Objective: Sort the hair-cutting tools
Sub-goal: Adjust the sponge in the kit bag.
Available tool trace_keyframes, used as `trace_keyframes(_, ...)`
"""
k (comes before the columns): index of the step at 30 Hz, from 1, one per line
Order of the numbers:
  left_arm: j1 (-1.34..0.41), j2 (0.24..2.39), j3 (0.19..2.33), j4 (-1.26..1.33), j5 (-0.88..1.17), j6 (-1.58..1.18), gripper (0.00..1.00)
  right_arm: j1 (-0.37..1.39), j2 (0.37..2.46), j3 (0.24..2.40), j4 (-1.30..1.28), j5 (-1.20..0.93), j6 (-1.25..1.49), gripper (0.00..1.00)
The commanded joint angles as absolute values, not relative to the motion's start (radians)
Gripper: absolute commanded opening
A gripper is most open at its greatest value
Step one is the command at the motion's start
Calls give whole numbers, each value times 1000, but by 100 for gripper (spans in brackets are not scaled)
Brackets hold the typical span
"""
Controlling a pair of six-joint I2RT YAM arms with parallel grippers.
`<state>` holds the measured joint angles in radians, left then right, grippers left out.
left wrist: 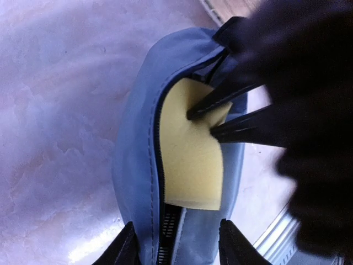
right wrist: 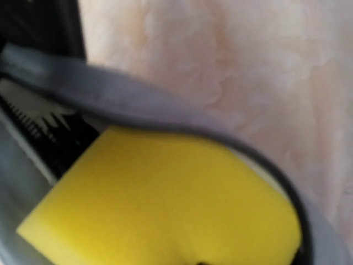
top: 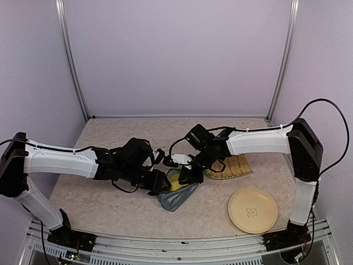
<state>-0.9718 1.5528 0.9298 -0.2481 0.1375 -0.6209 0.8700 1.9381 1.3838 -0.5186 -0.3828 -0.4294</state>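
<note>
**Both pincers at the pouch, sponge in the zip mouth**

Top view: my two arms met at mid-bench [top: 99,199]. My left pincer [top: 160,181] and right pincer [top: 185,175] sat on either side of the grey-blue pouch [top: 175,200], with a sliver of yellow sponge [top: 175,181] between them. The grip detail was too small to read from up there. A woven mat [top: 236,165] lay by my right forearm. A tan plate [top: 252,210] sat nearer my right base, apart from the pouch.

Left wrist view gave what the top view could not. The zip [left wrist: 167,232] stood open and the sponge stuck out of the slit. My right pincer's two thin black fingers [left wrist: 220,101] were pinched on the sponge's far corner. My left fingers [left wrist: 126,249] were at the two sides of the pouch's near end, opening.

Right wrist view was blurred and very close. The sponge filled the lower frame, the pouch's grey lip arched over it, and zip teeth showed at left. My own right fingers did not show there.

The hair-cutting tools were seen in no view. I could not tell whether any lay inside the pouch.
</note>
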Motion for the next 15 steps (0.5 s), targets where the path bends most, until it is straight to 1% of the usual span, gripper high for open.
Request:
trace_keyframes(1, -959, 1479, 893, -112, 207, -571, 54, 860, 1965, 1371, -452, -343, -395, 18)
trace_keyframes(4, -921, 1497, 906, -64, 248, -537, 56, 861, 1951, 1357, -442, -352, -413, 18)
trace_keyframes(8, -899, 1586, 971, -83, 318, -477, 57, 860, 1939, 1347, -429, -361, -419, 18)
trace_keyframes(11, -894, 1650, 1015, -125, 287, -432, 57, 860, 1928, 1337, -422, -374, -430, 18)
trace_keyframes(15, -879, 1698, 1034, -126, 296, -399, 57, 858, 1916, 1322, -414, -386, -441, 18)
